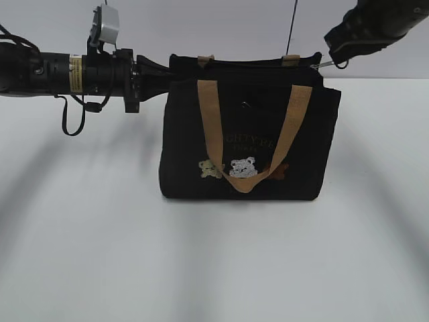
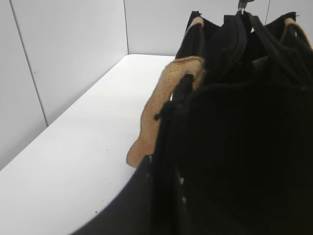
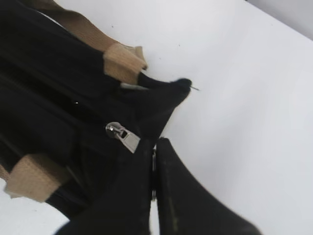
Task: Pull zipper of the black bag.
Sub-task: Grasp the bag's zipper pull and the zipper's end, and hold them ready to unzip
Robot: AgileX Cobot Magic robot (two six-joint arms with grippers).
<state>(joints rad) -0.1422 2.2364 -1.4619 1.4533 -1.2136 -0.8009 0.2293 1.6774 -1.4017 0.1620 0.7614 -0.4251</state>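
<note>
Black bag (image 1: 248, 134), gold lettering unreadable; right hand (image 3: 152, 147) pinches zipper (image 3: 128, 138); left hand's (image 1: 166, 72) grip unclear.

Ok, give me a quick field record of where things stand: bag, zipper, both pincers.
bag: black bag upright on the white table, tan handle hanging down its front
zipper: silvery pull tab at the bag's right end, as the exterior view shows it
right pincer: shut on the tab's end, fingers pressed together
left pincer: at the bag's upper left edge, seemingly clamping the fabric; fingertips not clearly visible
zip line: open or closed, cannot tell
</note>
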